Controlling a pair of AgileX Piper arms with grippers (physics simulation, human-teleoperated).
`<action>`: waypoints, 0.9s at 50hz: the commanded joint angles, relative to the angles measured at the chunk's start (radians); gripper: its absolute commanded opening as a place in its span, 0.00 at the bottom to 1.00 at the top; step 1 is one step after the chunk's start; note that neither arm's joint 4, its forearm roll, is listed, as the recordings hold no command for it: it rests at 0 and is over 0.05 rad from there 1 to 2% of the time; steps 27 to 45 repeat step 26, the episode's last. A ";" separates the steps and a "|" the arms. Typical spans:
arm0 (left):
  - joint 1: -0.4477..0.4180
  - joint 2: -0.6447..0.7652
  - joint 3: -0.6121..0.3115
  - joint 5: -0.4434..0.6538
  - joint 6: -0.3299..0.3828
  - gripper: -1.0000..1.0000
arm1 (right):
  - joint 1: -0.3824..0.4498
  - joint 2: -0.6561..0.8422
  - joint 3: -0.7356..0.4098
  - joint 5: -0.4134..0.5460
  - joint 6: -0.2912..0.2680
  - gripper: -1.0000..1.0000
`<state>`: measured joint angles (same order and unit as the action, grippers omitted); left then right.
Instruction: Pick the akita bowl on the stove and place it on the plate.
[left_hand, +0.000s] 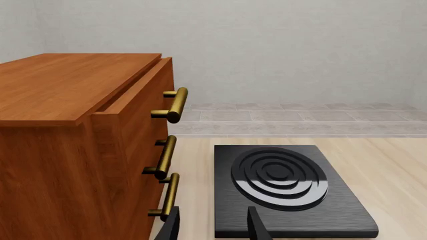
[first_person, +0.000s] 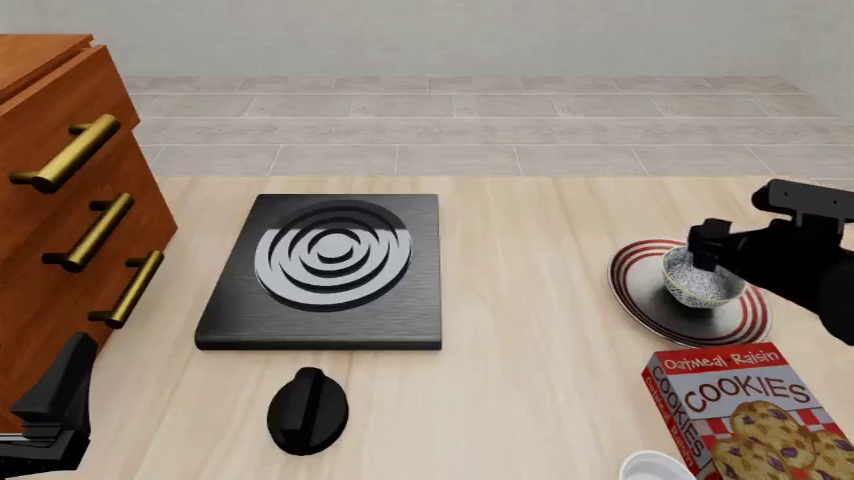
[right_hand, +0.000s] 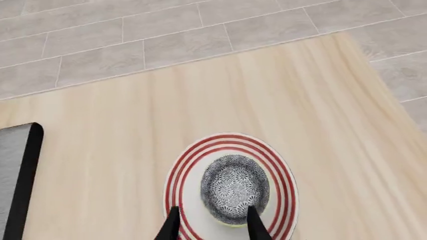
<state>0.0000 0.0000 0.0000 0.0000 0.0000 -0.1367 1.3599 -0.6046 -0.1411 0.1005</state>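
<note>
The small round bowl (first_person: 701, 279), speckled grey-white inside, sits over the middle of the red-striped white plate (first_person: 635, 296) at the right of the front view, with the right tool (right_hand: 212, 222) open at its near rim. The flat black stove (first_person: 230, 325) with raised silver rings lies bare at centre, pale wood-grain worktop (first_person: 534, 250) open around it. The left tool (left_hand: 212, 224), fingers apart and empty, hangs at lower left beside the brass-handled wooden drawers (first_person: 40, 250).

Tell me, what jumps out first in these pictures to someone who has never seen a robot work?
The black stove with silver burner rings dominates the middle of the table, nothing on it. To the right, the small speckled akita bowl sits on the red-striped plate, with the right gripper at its rim. A wooden drawer cabinet with brass handles stands far left, and a cookies box lies at front right.
</note>
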 joint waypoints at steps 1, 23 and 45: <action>0.000 0.000 0.000 0.000 0.000 1.00 | 0.072 -0.153 0.020 0.086 0.016 1.00; 0.000 0.000 0.000 0.000 0.000 1.00 | 0.193 -0.395 0.020 0.241 -0.015 1.00; 0.000 0.000 0.000 0.000 0.000 1.00 | 0.205 -0.415 0.018 0.253 -0.022 1.00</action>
